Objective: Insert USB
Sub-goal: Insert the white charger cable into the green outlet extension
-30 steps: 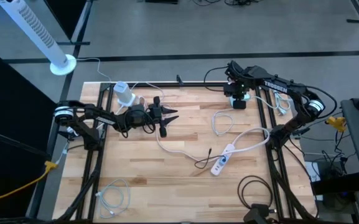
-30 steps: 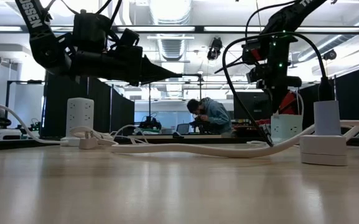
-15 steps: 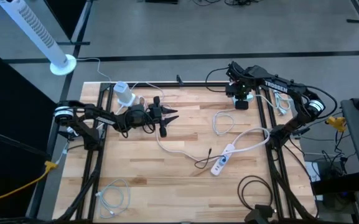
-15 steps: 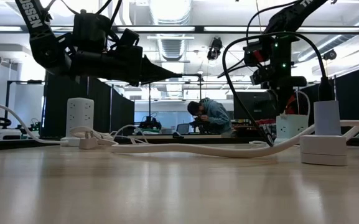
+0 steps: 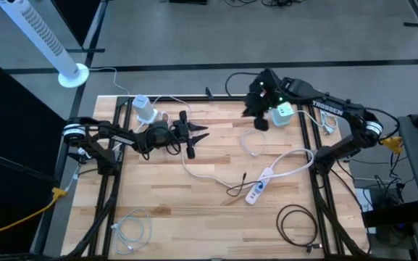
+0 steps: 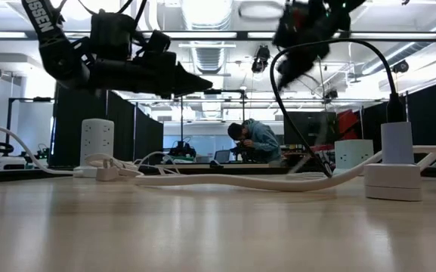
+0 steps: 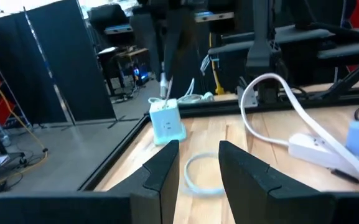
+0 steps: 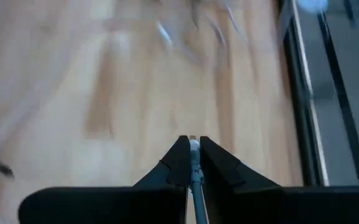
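Observation:
My right gripper (image 5: pixel 258 123) hangs above the table's far right part, shut on the end of a thin white USB cable (image 5: pixel 255 143). It shows blurred at the top of the low view (image 6: pixel 297 30). A pale charger block (image 5: pixel 283 112) stands on the table just right of it. My left gripper (image 5: pixel 198 135) is level over the table's far left-centre, open, with nothing between its fingers (image 7: pixel 198 168). It points toward the charger block (image 7: pixel 167 122). My right gripper pinches the white cable's end (image 8: pixel 193 147) between its two fingertips, and the cable runs back along the fingers. The fingers slant down toward the table's left. The end is lifted clear; the rest trails down to a slack loop (image 5: pixel 253 148) on the table.
A white power strip (image 5: pixel 261 185) with its thick cord lies at centre right. A second white charger (image 5: pixel 145 109) stands at the far left. Loose cables lie at the near left (image 5: pixel 132 230) and near right (image 5: pixel 295 221). A person (image 6: pixel 254 142) sits in the room beyond.
My right gripper has risen and swung toward the table's left, away from the charger block, tipping from pointing down to a slant. It stays shut on the cable end, which has come along with it.

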`<move>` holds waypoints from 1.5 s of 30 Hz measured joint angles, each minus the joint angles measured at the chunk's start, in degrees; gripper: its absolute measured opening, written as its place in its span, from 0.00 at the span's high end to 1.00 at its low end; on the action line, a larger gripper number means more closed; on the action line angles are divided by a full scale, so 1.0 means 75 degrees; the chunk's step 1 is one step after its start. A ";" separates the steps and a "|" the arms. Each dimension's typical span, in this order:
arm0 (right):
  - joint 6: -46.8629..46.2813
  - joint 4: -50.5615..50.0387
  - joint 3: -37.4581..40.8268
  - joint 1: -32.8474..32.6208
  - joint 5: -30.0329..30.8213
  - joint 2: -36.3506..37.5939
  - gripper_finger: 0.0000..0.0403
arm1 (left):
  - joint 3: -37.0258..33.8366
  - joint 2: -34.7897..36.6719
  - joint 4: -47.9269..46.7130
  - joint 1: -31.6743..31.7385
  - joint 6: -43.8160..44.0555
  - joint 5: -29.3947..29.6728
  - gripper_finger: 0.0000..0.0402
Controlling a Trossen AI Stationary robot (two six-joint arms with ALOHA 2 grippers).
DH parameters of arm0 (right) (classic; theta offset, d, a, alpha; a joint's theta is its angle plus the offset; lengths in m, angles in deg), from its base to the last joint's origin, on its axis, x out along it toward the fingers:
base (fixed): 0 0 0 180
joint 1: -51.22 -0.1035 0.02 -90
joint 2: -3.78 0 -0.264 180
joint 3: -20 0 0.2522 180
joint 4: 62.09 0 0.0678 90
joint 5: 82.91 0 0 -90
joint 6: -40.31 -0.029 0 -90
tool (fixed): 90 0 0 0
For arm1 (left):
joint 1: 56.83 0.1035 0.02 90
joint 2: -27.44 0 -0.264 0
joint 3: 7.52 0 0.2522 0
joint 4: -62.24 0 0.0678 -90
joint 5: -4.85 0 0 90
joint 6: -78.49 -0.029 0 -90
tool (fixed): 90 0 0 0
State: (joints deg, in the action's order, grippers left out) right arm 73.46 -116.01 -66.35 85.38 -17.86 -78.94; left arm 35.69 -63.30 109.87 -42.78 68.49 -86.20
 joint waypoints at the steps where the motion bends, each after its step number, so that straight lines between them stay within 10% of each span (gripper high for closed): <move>1: -0.0064 0.0203 0.0032 -0.0118 -0.0054 -0.0055 0.98 | 0.0029 0.0000 0.0000 -0.0001 -0.0003 -0.0024 0.75; 25: -0.1752 0.4968 0.0298 -0.2094 -0.0442 -0.0617 0.98 | 0.0236 -0.0061 -0.0149 -0.0122 0.0403 0.0266 0.87; 33: -0.2320 0.5779 0.0301 -0.2533 0.2228 -0.0634 0.98 | 0.0236 -0.0061 0.1160 -0.0328 0.0739 0.1666 1.00; 45: -0.2743 0.6787 0.0266 -0.2571 0.3133 -0.1101 0.98 | 0.0376 -0.0061 0.2020 -0.0329 0.0842 0.2298 1.00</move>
State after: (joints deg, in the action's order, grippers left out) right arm 52.89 -65.11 -64.35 66.10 5.64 -87.19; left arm 38.51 -63.76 125.02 -45.25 74.80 -68.96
